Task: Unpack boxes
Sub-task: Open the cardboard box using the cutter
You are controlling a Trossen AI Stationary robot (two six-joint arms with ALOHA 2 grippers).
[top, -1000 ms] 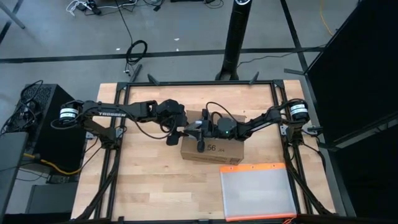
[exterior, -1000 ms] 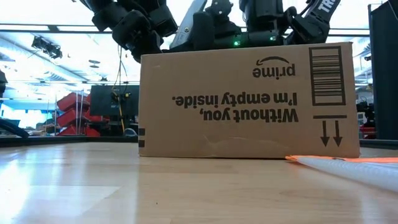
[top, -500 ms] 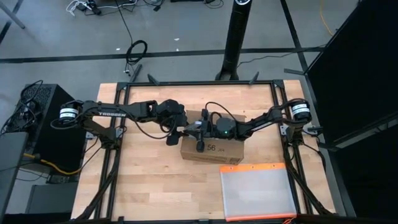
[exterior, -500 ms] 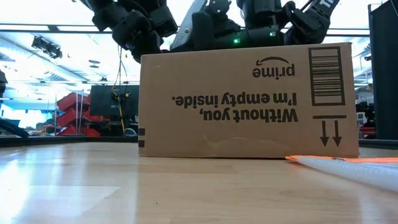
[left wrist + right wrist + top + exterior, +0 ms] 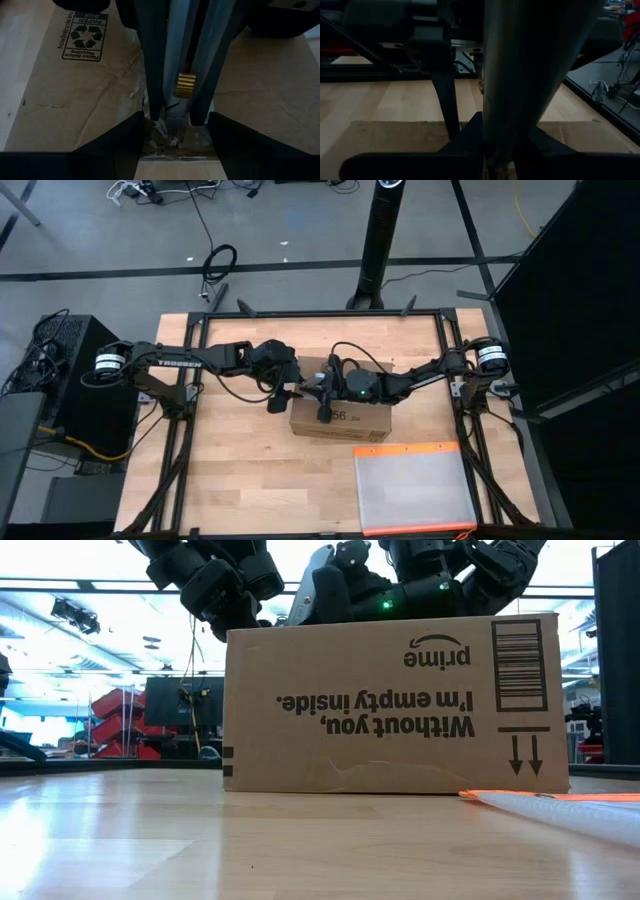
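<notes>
We see a pale wooden table (image 5: 240,470) in a dark frame, standing on a grey floor strewn with cables; a black cabinet (image 5: 75,395) sits off its left edge and a black post (image 5: 380,240) rises behind it. In the low view the room beyond holds red shelving (image 5: 125,715) at far left under bright ceiling lights.

The left gripper (image 5: 282,396) hovers at the box's left end; its wrist view shows its fingers (image 5: 117,145) spread, with a grey tool standing between them over torn tape on the box top. We cannot tell whether the fingers touch that tool. The box (image 5: 340,420) lies at the table's middle, its long axis running left to right, its printing upside down in the low view, arrows pointing at the table. The right gripper (image 5: 325,392) rests over the box top, fingers pressed nearly together on a grey tool (image 5: 530,75) whose tip meets the cardboard; that tool fills most of its wrist view and hides the fingertips. At front right, a clear pouch (image 5: 415,488) with an orange edge lies just beside the box; its near rim is just inside the picture's bottom edge.
</notes>
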